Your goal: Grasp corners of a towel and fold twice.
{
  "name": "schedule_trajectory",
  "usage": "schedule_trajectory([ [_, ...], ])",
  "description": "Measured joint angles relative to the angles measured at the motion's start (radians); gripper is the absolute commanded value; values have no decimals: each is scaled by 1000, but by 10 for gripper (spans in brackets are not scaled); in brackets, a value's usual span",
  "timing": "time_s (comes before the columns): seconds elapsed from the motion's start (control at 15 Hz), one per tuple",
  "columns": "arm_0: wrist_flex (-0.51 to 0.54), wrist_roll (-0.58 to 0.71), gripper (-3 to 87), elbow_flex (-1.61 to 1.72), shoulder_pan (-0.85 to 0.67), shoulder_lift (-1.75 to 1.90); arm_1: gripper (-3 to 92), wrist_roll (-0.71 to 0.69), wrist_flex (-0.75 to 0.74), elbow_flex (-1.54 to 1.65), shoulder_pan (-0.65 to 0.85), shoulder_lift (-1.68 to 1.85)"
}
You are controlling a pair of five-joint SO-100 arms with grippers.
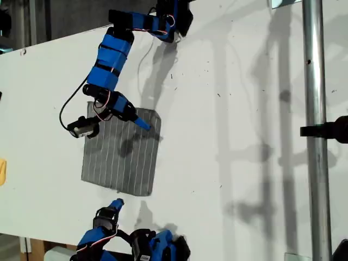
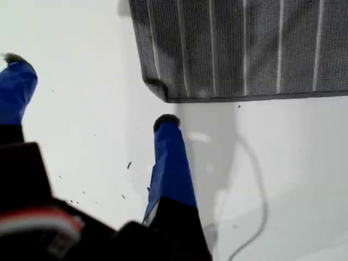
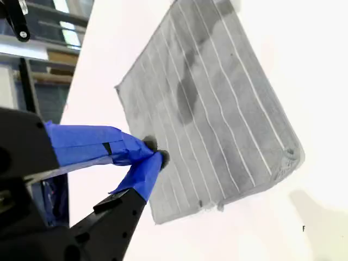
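Towel [image 1: 122, 155] flat; my second gripper [image 3: 155, 152] pinched together above it; my first gripper [image 2: 89, 92] spread apart, nearby.

The arm reaching in from the exterior view's top covers part of the far edge of the towel, but the far left corner can be seen. A small yellow object [image 1: 2, 172] is cut off by the exterior view's left edge (too little shows to tell what it is). The arm at the bottom edge is cut off below its tool [image 1: 115, 204]. In the first wrist view, the towel runs out of frame, leaving one corner [image 2: 157, 88] visible.
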Motion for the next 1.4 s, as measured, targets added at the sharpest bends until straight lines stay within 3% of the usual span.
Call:
schedule_trajectory([
  [1.13,-20,-40,-29,155,35,95,346,29,-305,273,44,-198],
  [1.27,-40,-43,-29,173,35,95,242,41,-319,267,46,-249],
  [1.4,-51,-46,-29,179,35,92,-2,41,-322,255,44,-262],
])
